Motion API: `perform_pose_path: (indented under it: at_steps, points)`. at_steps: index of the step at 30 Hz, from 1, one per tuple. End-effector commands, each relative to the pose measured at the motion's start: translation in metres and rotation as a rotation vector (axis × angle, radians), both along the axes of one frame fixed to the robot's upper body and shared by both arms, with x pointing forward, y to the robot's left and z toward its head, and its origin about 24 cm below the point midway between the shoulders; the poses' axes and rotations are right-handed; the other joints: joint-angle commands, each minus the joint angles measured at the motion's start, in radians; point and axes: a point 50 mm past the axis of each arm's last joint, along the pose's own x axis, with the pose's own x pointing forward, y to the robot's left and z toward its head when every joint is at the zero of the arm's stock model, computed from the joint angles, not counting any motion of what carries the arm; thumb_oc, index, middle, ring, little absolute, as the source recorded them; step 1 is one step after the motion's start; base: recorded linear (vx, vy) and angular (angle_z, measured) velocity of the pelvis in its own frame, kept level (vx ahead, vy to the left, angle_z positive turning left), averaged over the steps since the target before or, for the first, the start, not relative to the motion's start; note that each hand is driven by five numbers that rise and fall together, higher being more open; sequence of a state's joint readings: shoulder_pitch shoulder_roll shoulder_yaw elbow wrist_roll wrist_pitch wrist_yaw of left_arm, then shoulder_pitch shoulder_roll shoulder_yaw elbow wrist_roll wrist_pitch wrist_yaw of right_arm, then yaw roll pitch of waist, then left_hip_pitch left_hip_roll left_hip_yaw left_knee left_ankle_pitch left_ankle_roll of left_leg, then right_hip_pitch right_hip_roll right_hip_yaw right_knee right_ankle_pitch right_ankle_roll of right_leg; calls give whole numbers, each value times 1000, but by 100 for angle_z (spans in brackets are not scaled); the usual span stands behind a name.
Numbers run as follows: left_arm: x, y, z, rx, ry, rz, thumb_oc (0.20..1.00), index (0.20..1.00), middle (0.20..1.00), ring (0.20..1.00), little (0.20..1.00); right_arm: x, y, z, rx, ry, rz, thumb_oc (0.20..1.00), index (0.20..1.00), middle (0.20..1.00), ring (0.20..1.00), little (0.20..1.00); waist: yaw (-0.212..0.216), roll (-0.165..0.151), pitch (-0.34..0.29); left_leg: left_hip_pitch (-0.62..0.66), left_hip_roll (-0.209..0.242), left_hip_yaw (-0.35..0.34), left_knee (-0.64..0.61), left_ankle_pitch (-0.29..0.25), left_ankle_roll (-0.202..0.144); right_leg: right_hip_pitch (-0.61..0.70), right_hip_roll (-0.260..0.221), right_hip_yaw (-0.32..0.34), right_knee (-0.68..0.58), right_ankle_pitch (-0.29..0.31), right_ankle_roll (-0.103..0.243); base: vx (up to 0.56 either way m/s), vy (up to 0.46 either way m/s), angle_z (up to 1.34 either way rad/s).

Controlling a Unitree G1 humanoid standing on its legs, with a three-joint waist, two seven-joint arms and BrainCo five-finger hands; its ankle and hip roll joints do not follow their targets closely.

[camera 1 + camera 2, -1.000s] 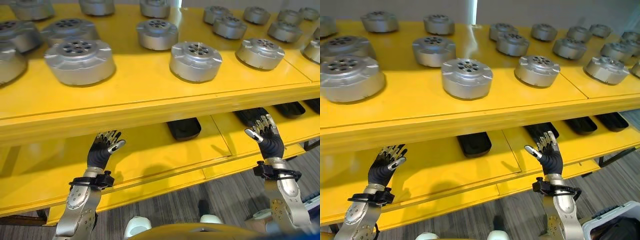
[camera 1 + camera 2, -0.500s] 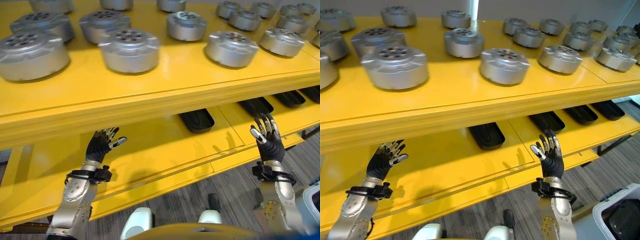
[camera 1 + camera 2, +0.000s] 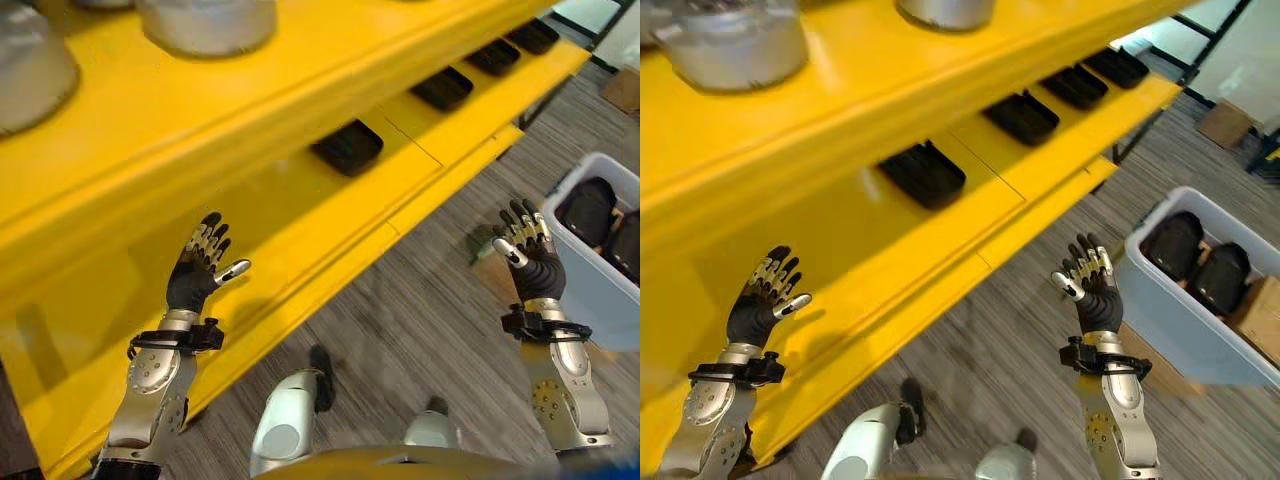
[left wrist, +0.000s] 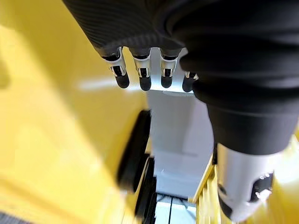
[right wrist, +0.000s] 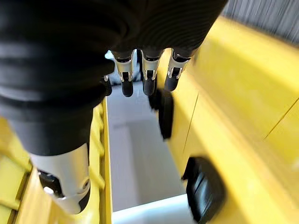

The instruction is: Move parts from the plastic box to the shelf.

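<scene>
The fingers of both hands are straight and spread apart, and they hold nothing. The left hand (image 3: pixel 197 275) is raised in front of the lower board of the yellow shelf (image 3: pixel 300 120), palm toward it. The right hand (image 3: pixel 528 258) is raised well away from the shelf edge, over the grey floor (image 3: pixel 420 330), between the shelf and the plastic box (image 3: pixel 1180 310).

The parts to move are the dark rounded pieces (image 3: pixel 1172 243) lying inside the plastic box, which stands on the floor away from the shelf, beyond the right hand. No part is in either hand, so I judge that the next pick is not yet begun. On the upper board of the shelf stand silver round housings (image 3: pixel 735 45), and black trays (image 3: pixel 348 146) lie in a row on the lower board.

What could go wrong from here — the box is low and to the side, so the right hand must go down far, and its spread fingers may hit the box rim instead of entering. The dark parts lie close together, so the fingers could close on two of them or slip off a rounded surface. The left hand is near the shelf front and could knock against it when the body bends.

The right eye view shows the box almost whole, with two parts and a cardboard box (image 3: pixel 1262 318) inside it; the left eye view cuts the box at the edge. The wrist views show the fingertips (image 4: pixel 142 84) straight in a row — clearer than the head views do.
</scene>
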State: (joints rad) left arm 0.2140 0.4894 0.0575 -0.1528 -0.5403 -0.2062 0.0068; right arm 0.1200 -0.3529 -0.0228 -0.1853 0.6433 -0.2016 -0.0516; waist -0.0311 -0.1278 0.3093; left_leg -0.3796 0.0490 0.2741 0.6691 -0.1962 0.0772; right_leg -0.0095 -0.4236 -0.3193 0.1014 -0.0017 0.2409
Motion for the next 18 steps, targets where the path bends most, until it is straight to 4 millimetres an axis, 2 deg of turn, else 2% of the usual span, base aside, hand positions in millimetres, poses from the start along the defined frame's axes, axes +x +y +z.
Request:
perform_pose_path:
  at_steps: [1,4,6,8,9,10,11,13,14,16,18]
  points:
    - [-12,-7,18,-19,-99,-40,1000,1000,1000,1000,1000,-4,-18,26,-22,-138,-86,1000,1000,1000,1000,1000,-22,33,-38,293,137,-61,-343,-19,-109,-176,-13,70,107,172,-11,-9,-211,-109]
    - [-13,-6,18,-54,-106,-19,1000,1000,1000,1000,1000,-5,-24,24,-30,-139,-127,1000,1000,1000,1000,1000,-38,49,-46,327,192,-31,-425,36,-139,-218,33,75,129,91,-28,50,-259,-17]
    - [-14,-6,18,-61,-113,-14,1000,1000,1000,1000,1000,-6,-26,25,-30,-144,-130,1000,1000,1000,1000,1000,-43,60,-52,345,209,-15,-464,62,-153,-233,55,85,136,69,-35,65,-228,-37]
    - [-14,-8,16,-77,-113,-19,1000,1000,1000,1000,1000,-8,-28,25,-30,-145,-138,1000,1000,1000,1000,1000,-55,86,-63,365,229,0,-512,104,-173,-248,86,100,137,49,-47,96,-234,-14]
    - [-15,-10,15,-83,-114,-24,1000,1000,1000,1000,1000,-10,-30,25,-43,-147,-142,1000,1000,1000,1000,1000,-60,106,-70,380,242,9,-542,145,-187,-255,105,104,139,40,-53,107,-244,-30]
    - [-13,-15,15,-99,-124,-38,1000,1000,1000,1000,1000,-11,-31,26,-52,-151,-149,1000,1000,1000,1000,1000,-72,137,-77,389,264,14,-570,215,-208,-279,134,119,161,17,-69,96,-255,-40]
    - [-12,-16,16,-98,-128,-44,1000,1000,1000,1000,1000,-12,-32,27,-54,-155,-149,1000,1000,1000,1000,1000,-75,145,-79,390,271,15,-581,230,-213,-287,143,123,171,5,-76,84,-267,-45]
    - [-8,-22,17,-113,-147,-62,1000,1000,1000,1000,1000,-14,-35,29,-72,-164,-160,1000,1000,1000,1000,1000,-88,175,-86,397,308,17,-602,326,-236,-305,183,132,201,-35,-110,80,-279,-26]
    - [-6,-24,19,-110,-155,-68,1000,1000,1000,1000,1000,-14,-36,30,-79,-167,-165,1000,1000,1000,1000,1000,-90,183,-87,395,319,15,-601,355,-242,-311,197,135,210,-47,-122,97,-284,-7]
    - [-4,-27,21,-102,-173,-73,1000,1000,1000,1000,1000,-14,-35,32,-99,-175,-159,1000,1000,1000,1000,1000,-88,197,-82,373,330,-14,-538,428,-244,-303,231,152,210,-78,-157,146,-296,4]
    - [-2,-29,21,-102,-171,-78,1000,1000,1000,1000,1000,-13,-30,28,-113,-151,-124,1000,1000,1000,1000,1000,-78,192,-71,324,342,-83,-409,525,-241,-260,276,172,173,-97,-206,168,-284,-9]
